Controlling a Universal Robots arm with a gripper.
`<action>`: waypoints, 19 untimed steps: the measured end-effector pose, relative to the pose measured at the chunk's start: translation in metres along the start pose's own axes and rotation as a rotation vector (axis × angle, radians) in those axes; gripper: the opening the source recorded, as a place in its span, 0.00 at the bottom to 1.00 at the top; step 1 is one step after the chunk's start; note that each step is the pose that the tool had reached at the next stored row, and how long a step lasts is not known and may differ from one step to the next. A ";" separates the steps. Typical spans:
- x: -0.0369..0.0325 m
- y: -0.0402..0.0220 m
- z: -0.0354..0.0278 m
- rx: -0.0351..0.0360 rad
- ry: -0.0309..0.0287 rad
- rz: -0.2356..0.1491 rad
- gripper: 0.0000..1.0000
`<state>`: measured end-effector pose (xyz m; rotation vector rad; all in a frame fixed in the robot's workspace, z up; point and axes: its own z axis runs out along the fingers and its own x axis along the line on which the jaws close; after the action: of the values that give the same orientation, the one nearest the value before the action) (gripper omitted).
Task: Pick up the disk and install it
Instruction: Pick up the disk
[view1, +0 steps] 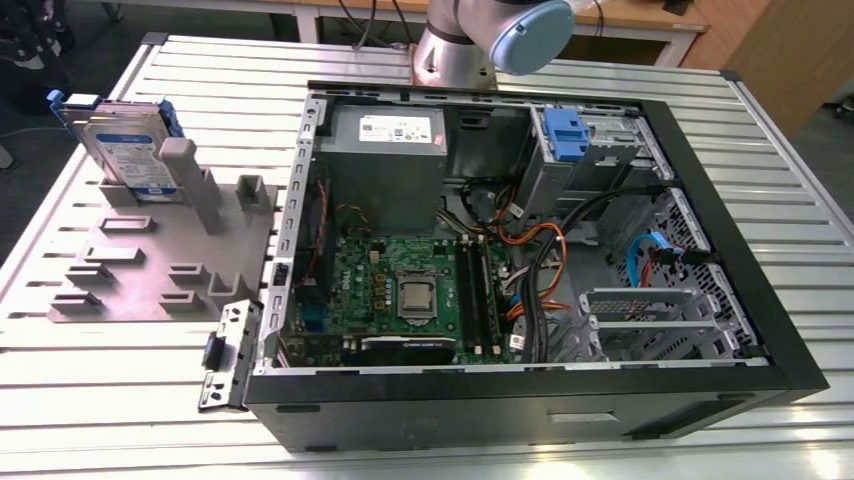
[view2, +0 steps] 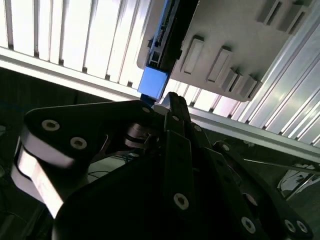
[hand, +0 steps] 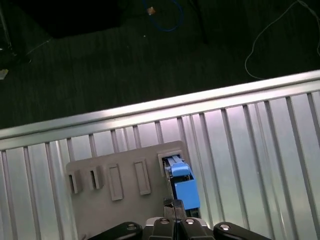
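Disk (view1: 127, 150) stands on edge in a slot at the far end of the grey tray (view1: 147, 270), on the exterior view's left, blue frame uppermost. The tray lies flat on the ribbed metal table (view1: 120, 400), just beside the open computer case (view1: 534, 400). The arm (view1: 487, 35) rises behind the case. In both wrist views the gripper (hand: 173, 205) (view2: 172, 99) points toward the disk's blue edge without touching it. Its fingers are pressed together, with nothing between them.
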<state>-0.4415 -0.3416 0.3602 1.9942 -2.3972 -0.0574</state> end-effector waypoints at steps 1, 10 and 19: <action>0.0000 0.0000 0.0002 -0.0001 0.0007 -0.016 0.11; 0.0006 0.0030 0.0050 0.0171 -0.0053 -0.046 0.11; 0.0005 0.0030 0.0066 0.0163 -0.0041 -0.130 0.11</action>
<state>-0.4449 -0.3415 0.3537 2.1564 -2.2747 -0.0444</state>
